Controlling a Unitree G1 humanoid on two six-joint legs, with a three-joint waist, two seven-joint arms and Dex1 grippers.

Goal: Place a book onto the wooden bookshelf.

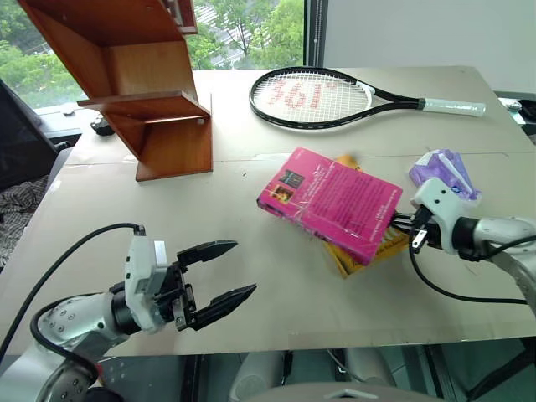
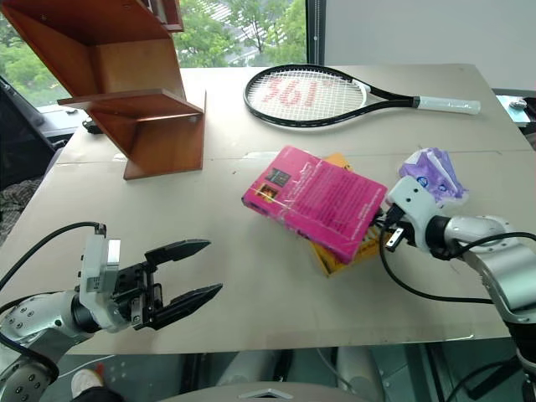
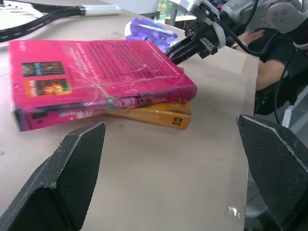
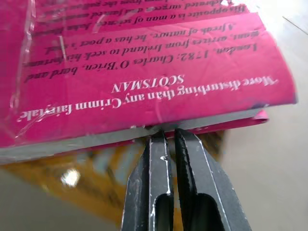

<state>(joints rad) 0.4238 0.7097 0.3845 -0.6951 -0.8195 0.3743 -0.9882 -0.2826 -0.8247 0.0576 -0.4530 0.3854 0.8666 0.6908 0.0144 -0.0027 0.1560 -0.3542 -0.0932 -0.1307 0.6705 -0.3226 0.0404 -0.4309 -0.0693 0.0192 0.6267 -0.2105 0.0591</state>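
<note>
Beige table (image 1: 251, 276) before a window (image 1: 251, 33) showing green trees, white wall (image 1: 419, 33) alongside.

- The pink book (image 4: 144, 72) is seen close up, with white text printed across its glossy cover.
- The two black fingers (image 4: 154, 192) of the right gripper (image 4: 168, 137) are pressed together, their tips set against the book's page edge.
- A yellow-orange book (image 4: 72, 178) is seen lying under the pink one.
- A pale table surface (image 4: 269, 163) is seen beside the books.

The pink book (image 1: 335, 203) hides most of the yellow book (image 1: 362, 258) beneath.
</note>
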